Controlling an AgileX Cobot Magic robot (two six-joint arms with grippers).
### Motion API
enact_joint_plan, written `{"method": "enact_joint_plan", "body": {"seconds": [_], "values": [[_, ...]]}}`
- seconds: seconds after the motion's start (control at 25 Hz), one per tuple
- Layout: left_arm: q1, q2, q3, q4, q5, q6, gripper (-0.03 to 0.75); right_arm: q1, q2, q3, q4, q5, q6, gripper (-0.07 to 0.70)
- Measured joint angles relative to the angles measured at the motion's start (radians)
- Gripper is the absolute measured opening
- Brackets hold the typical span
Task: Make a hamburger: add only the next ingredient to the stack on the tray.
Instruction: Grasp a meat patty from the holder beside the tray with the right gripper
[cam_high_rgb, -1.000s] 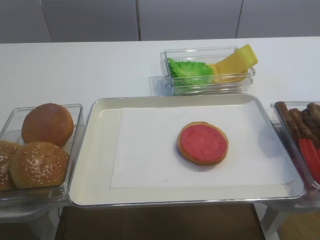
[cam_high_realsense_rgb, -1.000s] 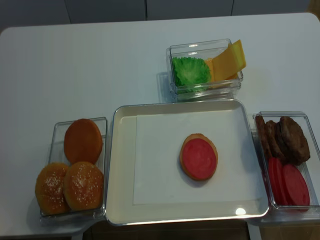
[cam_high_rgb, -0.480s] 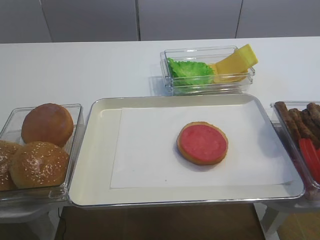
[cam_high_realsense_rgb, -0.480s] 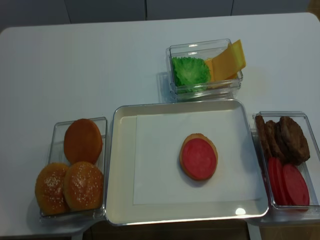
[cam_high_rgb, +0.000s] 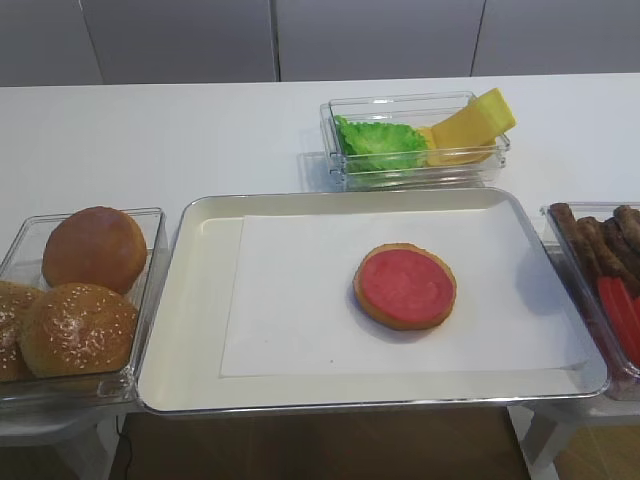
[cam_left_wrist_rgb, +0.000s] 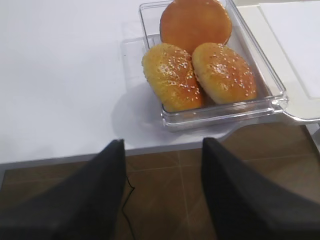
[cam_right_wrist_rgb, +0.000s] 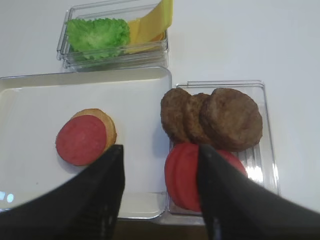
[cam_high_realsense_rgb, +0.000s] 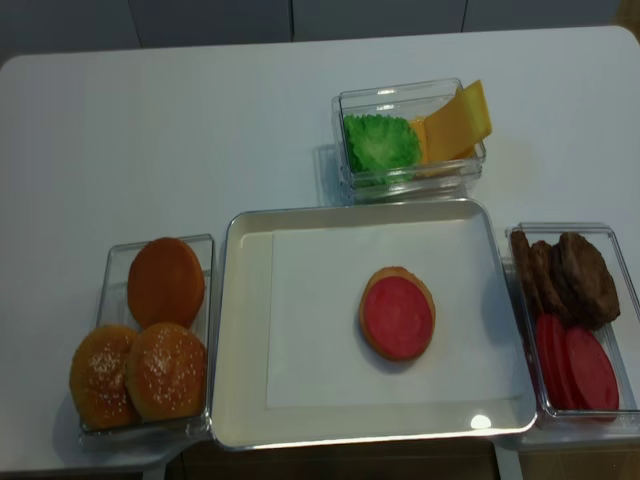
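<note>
Three meat patties (cam_right_wrist_rgb: 215, 119) lay overlapped in the upper half of a clear bin (cam_right_wrist_rgb: 260, 150) at the right of the right wrist view, above red slices (cam_right_wrist_rgb: 187, 175). Left of it, the bun base (cam_right_wrist_rgb: 85, 137) sat on the tray (cam_right_wrist_rgb: 30, 85) with a red slice on top. Both the right gripper (cam_right_wrist_rgb: 159, 192) and left gripper (cam_left_wrist_rgb: 162, 185) hung with fingers apart, holding nothing.
</note>
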Motion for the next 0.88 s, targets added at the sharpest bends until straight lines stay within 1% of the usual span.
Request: {"method": "enact_joint_plan", "body": {"seconds": [0.12,0.36,0.52,0.72,0.88], "values": [[0.000,0.000,0.000,0.000,0.000,0.000,0.370,0.000,0.153,-0.072,0.000,0.000,0.000,0.352],[0.000,0.000,0.000,0.000,0.000,0.000,0.370,0.000,0.426,-0.193,0.000,0.059,0.000,0.351],[0.000,0.000,0.000,0.000,0.000,0.000,0.370,0.055,0.546,-0.227,-0.027,0.061,0.008,0.338],[0.000,0.000,0.000,0.000,0.000,0.000,0.370,0.147,0.679,-0.251,-0.150,0.059,0.092,0.335],[0.000,0.000,0.000,0.000,0.000,0.000,0.370,0.177,0.762,-0.252,-0.197,0.053,0.105,0.334]]}}
